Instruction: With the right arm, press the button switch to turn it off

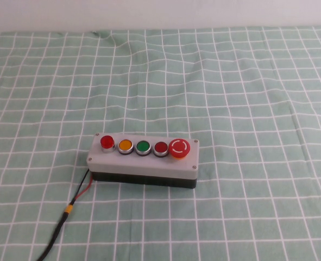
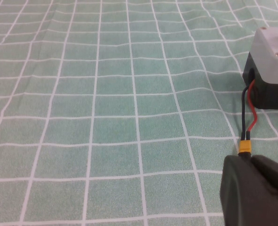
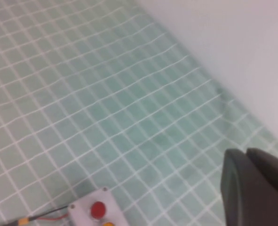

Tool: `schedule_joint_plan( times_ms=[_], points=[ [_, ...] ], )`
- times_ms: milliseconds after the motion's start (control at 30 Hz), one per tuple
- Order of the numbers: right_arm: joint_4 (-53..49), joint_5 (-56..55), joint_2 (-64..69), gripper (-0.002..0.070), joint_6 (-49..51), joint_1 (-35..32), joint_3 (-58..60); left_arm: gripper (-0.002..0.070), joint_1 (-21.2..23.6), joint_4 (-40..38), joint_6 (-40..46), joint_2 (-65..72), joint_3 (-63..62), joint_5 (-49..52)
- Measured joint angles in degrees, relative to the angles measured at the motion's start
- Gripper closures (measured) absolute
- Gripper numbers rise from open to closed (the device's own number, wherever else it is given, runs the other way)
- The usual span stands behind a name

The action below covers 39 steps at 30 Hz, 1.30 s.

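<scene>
The button switch is a light-grey box on a black base, lying in the middle of the table. Along its top run a red lamp, a yellow button, a green button, a red button and a large red mushroom button. Red and black wires leave its left end. Only the tip of my left gripper reaches into the high view. My right gripper is shut and empty, high above the cloth and well away from the switch. My left gripper is shut and empty, low at the front left, well away from the box.
A green cloth with a white grid covers the table, lightly wrinkled at the back. A white wall stands behind it. The cable with a yellow connector runs to the front left edge.
</scene>
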Motion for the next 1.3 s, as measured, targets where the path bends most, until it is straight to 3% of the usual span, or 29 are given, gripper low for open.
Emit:
schedule_joint_plan(
  times_ms=[267,633,933,1300],
  points=[
    [-4.0,0.1,-13.8,0.0692,1.7,0.0,14.3,0.0678,0.0,0.0,0.0,0.0,0.0,0.0],
    [-6.5,-6.2,-44.0,0.0692,10.9,0.0,53.6,0.0678,0.0,0.0,0.0,0.0,0.0,0.0],
    [0.9,-9.6,-66.4,0.0692,12.1,0.0,81.8,0.0678,0.0,0.0,0.0,0.0,0.0,0.0],
    [4.2,-9.4,-72.3,0.0692,12.1,0.0,91.6,0.0678,0.0,0.0,0.0,0.0,0.0,0.0]
  ],
)
